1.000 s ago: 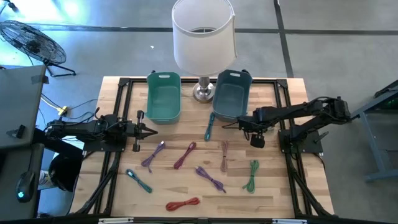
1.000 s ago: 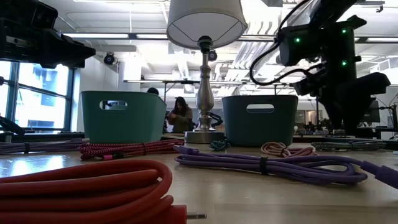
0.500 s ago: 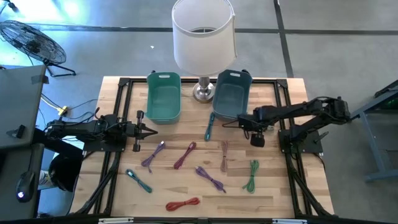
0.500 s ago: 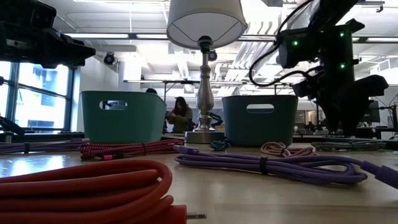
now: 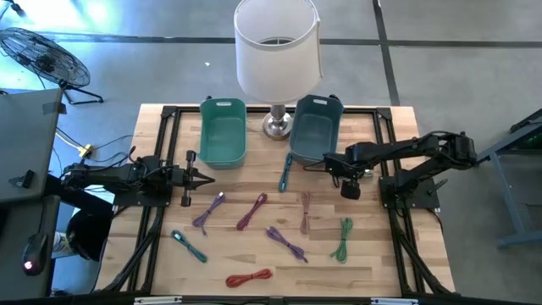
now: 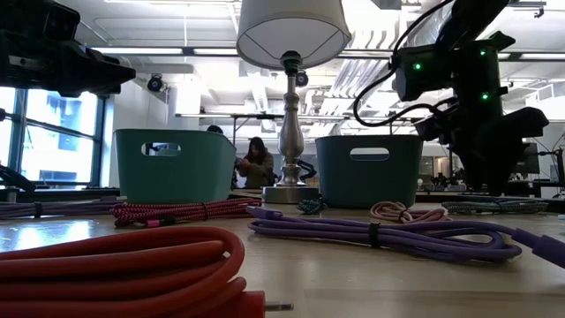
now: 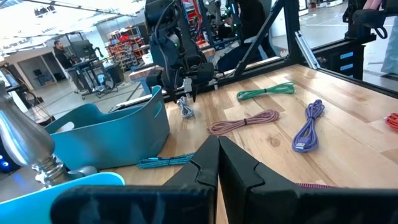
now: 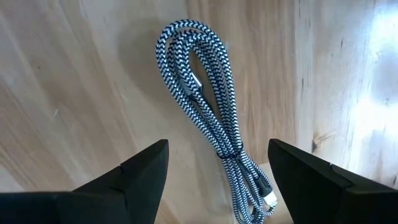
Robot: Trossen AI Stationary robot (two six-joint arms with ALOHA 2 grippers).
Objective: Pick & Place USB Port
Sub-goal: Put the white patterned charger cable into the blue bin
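One braided, looped cable lies between wide-spread right gripper fingers.

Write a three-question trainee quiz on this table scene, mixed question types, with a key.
1. True or false: the right gripper has its fingers open above the black-and-white braided cable.
2. Multiple choice: what stands between the green bin and the dark teal bin? A) a fan B) a lamp C) a coil of red cable
3. Fill in: the left gripper waits on the table's left side with its fingers ____.

Key: 1 true; 2 B; 3 shut.
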